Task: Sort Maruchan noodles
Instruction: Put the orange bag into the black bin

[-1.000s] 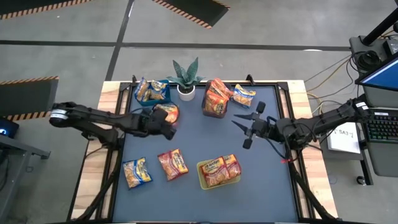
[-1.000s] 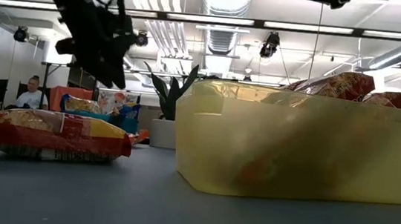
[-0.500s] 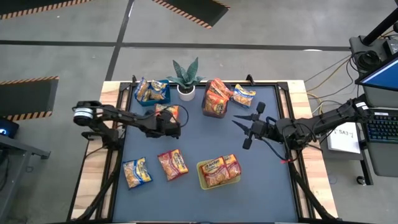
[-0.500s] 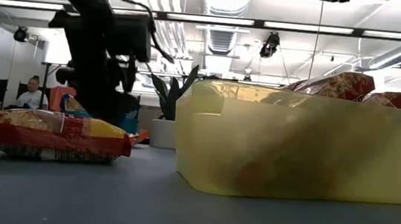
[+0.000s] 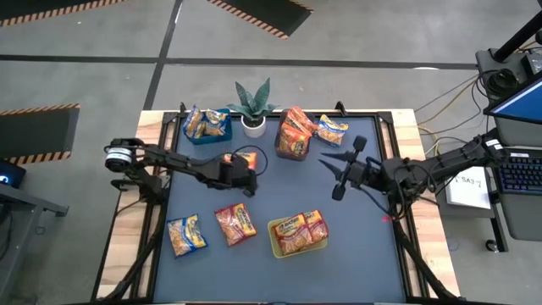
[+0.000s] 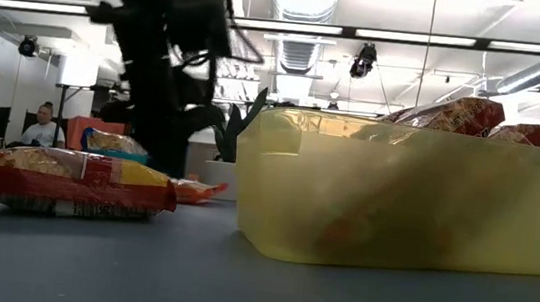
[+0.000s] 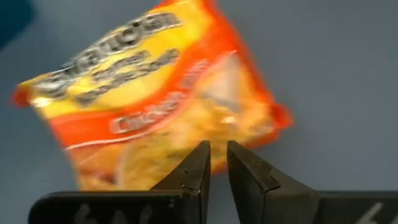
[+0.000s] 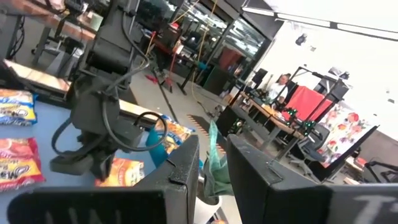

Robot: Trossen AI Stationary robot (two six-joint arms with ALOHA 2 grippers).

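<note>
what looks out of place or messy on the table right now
Several Maruchan noodles lie loose outside any bin: an orange chicken packet under the left gripper, a red packet, a yellow-and-blue packet and another near the far edge. The yellow-green bin is overfilled, with packets poking above its rim.

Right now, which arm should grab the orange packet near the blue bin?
Left. Its pincer hangs right beside the orange packet, which fills the left wrist view just past nearly closed fingers. The right pincer waits mid-air across the mat, far from the packet and the blue bin.
</note>
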